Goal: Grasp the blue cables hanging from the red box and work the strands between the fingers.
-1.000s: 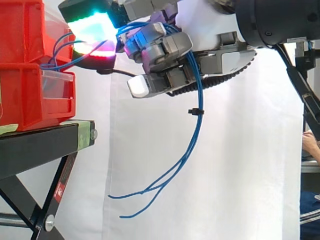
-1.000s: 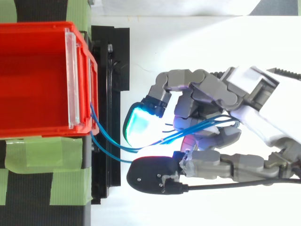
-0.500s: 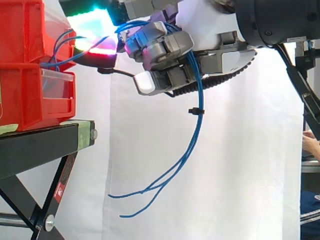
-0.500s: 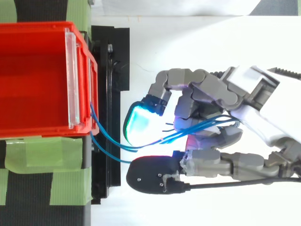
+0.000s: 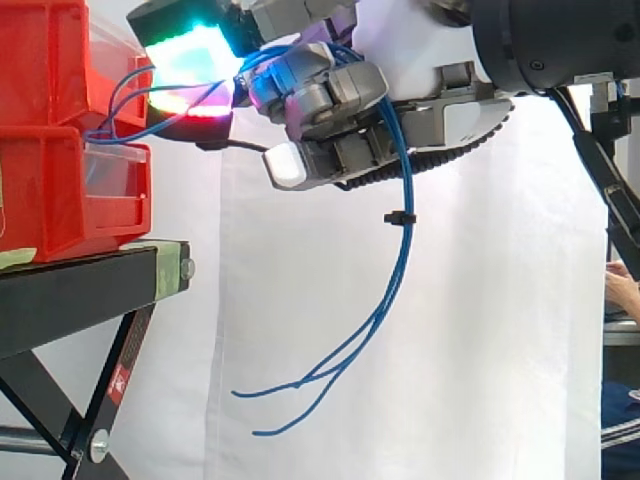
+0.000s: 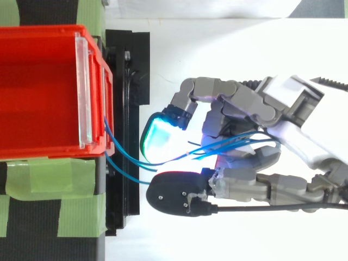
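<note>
White curtain (image 5: 500, 330) is hanging behind everything. At left of the top view, the red box (image 6: 43, 92) is sitting on a black stand (image 5: 70, 295) patched with green tape (image 6: 49, 176). Blue cables (image 5: 398, 260) are running out over the box's front lip and crossing the gap toward centre frame. They are passing through the hand (image 6: 244, 111), then dangling in the side view to loose ends at lower centre. A small black tie (image 5: 400, 217) is bundling the strands just below the hand.

At upper centre of the side view, the hand is sitting just beside the box, apart from it. Its fingers are curling round the strands. In the top view the strands are threading between a green-glowing fingertip (image 6: 155, 141) and a black-backed one below it in frame, then on over the curled fingers nearer the palm.

Judgement: the grasp is made and the working step is under way. Next move is calling for small rolling of fingers against each other, letting strands slide between pads without slipping free. Any pull away from the box should be gentle, as the span to the box is showing only a little slack.
</note>
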